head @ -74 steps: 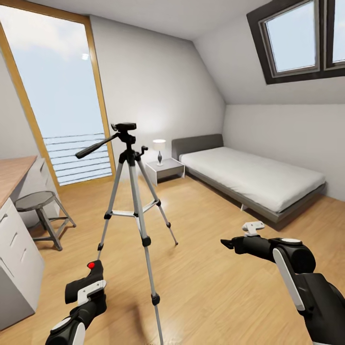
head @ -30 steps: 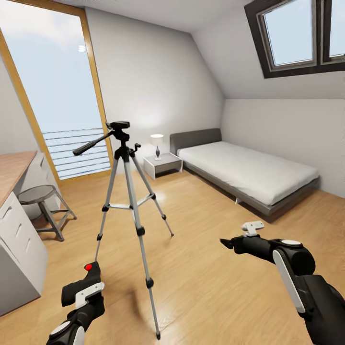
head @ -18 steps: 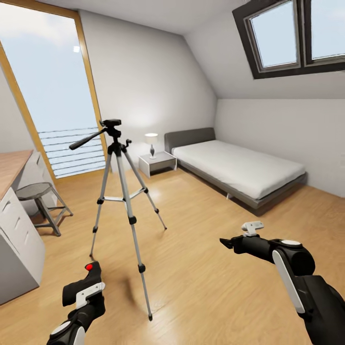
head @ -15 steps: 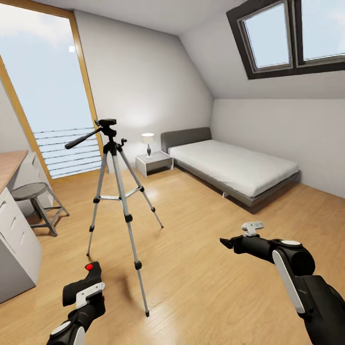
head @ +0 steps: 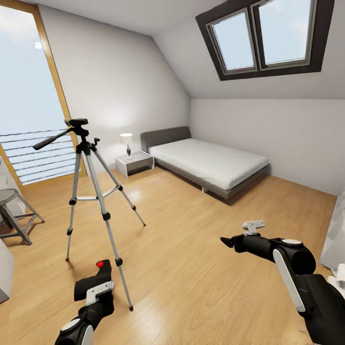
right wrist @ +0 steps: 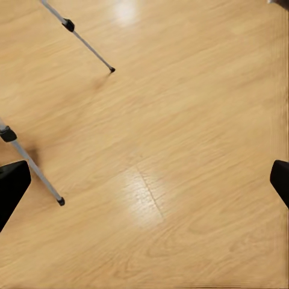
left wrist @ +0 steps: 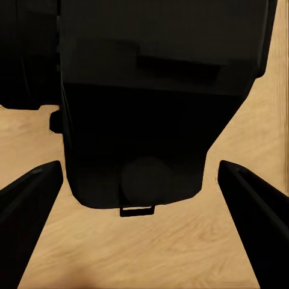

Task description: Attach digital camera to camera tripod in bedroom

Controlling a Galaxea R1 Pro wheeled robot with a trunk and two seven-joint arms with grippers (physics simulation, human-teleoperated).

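The left end effector [head: 98,275] grips the digital camera [left wrist: 156,108], whose dark body hides its own lens. The right end effector [right wrist: 144,180] is wide open and empty, fingertips cut off at the frame edges. The camera tripod [head: 88,182] stands at far left.

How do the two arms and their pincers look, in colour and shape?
Both arms are glossy black with white panels. The right arm has a round joint with a white cap and a white strip. The left pincer and right pincer have dark tapered fingers.
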